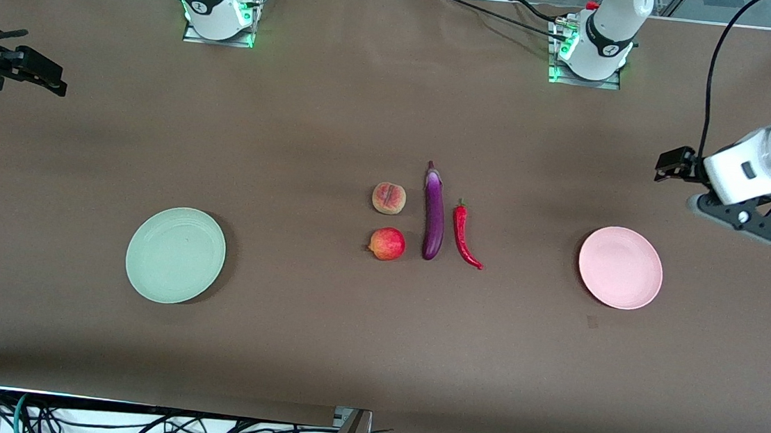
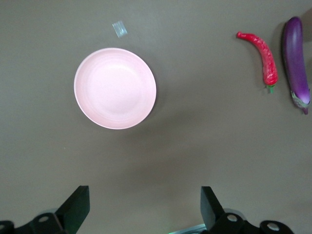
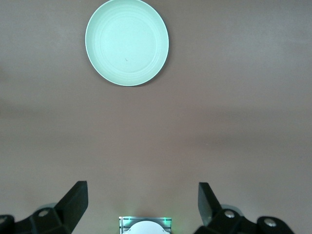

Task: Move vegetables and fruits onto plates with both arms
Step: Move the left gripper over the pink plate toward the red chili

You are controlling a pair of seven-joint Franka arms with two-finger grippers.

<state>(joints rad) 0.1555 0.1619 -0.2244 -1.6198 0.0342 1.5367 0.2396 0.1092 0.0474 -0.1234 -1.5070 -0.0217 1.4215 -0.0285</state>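
In the middle of the table lie a pale peach point(image 1: 388, 198), a red apple-like fruit point(image 1: 387, 244), a purple eggplant point(image 1: 433, 214) and a red chili point(image 1: 466, 236). The mint green plate point(image 1: 175, 255) lies toward the right arm's end and the pink plate point(image 1: 620, 268) toward the left arm's end; both are bare. My left gripper point(image 1: 741, 218) is open and empty in the air near the pink plate. Its wrist view shows the gripper point(image 2: 144, 200), the pink plate point(image 2: 115, 87), the chili point(image 2: 263, 56) and the eggplant point(image 2: 296, 61). My right gripper point(image 1: 22, 67) is open and empty over the table's right-arm end. Its wrist view shows the gripper point(image 3: 141, 195) and the green plate point(image 3: 126, 42).
A brown cloth point(image 1: 310, 119) covers the table. The arm bases point(image 1: 218, 13) point(image 1: 592, 53) stand along the edge farthest from the front camera. A small clear scrap point(image 1: 592, 322) lies near the pink plate. Cables point(image 1: 130, 424) hang below the nearest edge.
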